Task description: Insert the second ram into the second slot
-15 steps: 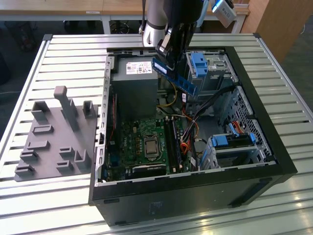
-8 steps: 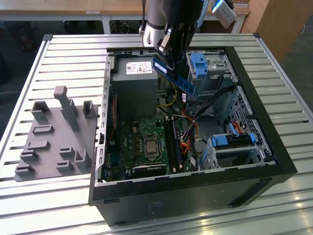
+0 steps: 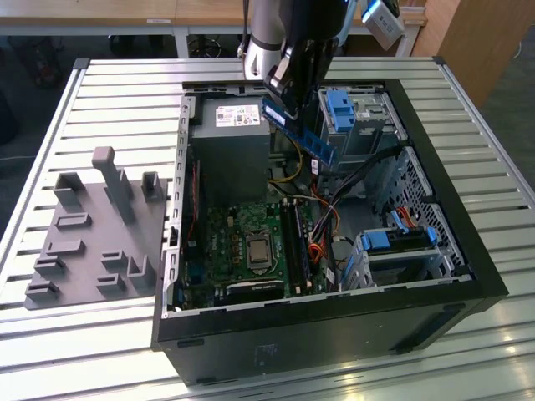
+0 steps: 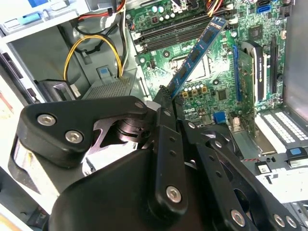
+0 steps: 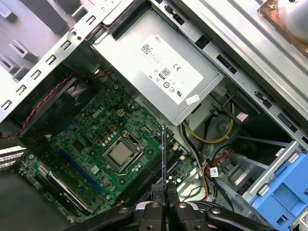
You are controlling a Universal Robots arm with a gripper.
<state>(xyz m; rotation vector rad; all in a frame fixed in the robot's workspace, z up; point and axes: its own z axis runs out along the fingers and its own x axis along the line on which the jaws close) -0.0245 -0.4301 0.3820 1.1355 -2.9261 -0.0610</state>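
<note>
My gripper [image 3: 284, 102] is shut near the middle of the second ram [image 3: 299, 134], a thin blue stick that hangs tilted above the open computer case [image 3: 435, 209]. In the second wrist view the ram [image 4: 197, 53] slants out from the fingers [image 4: 162, 103] over the green motherboard [image 4: 211, 91]. The first wrist view shows the ram [image 5: 164, 154] edge-on, clamped between the two fingertips [image 5: 156, 190], above the dark memory slots [image 5: 147, 178]. These slots [image 3: 294, 242] lie beside the CPU socket [image 3: 255, 251], well below the stick. Which one is the second slot I cannot tell.
A grey power supply [image 3: 230, 146] sits at the back of the case, with blue drive-bay tabs [image 3: 341, 107] and loose cables [image 3: 322, 225] near the slots. A grey fixture plate [image 3: 92, 234] lies on the slatted table [image 3: 125, 100] at the exterior view's left.
</note>
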